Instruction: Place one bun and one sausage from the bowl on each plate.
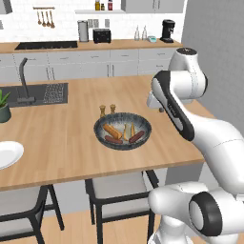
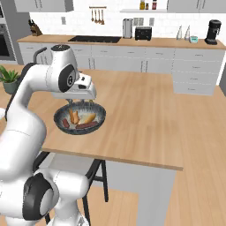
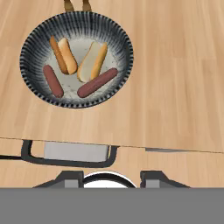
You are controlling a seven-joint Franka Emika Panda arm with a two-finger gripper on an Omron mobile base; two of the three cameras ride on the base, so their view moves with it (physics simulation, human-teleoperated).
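Hovering above the wooden table (image 1: 62, 138), I looked down through my hand view at the bowl (image 3: 30, 43), which sat in the upper left of that frame, well in from the table's near edge. Its dark striped rim ringed a paler mottled inside, and four things lay there: one bun (image 3: 92, 61) tilted near the middle, a second bun (image 3: 64, 54) just left of it, one sausage (image 3: 97, 82) lying slantwise below the first bun, and another sausage (image 3: 53, 81) near the bowl's left wall. Two small brown shakers (image 3: 75, 5) stood just past the bowl's far rim, at the top edge of the frame. My jaws (image 3: 112, 179) showed as two dark tips at the bottom of the hand view, standing apart with nothing between them, clear of the bowl. In the left base view the bowl lay in the middle of the frame, and a white plate (image 1: 6, 154) rested at the far left edge, well apart from the bowl. A sink (image 1: 38, 93) sat in the upper left of that view, with a potted plant (image 1: 4, 106) beside it. A dark-framed chair (image 1: 114, 190) stood under the table's near edge, below the bowl.
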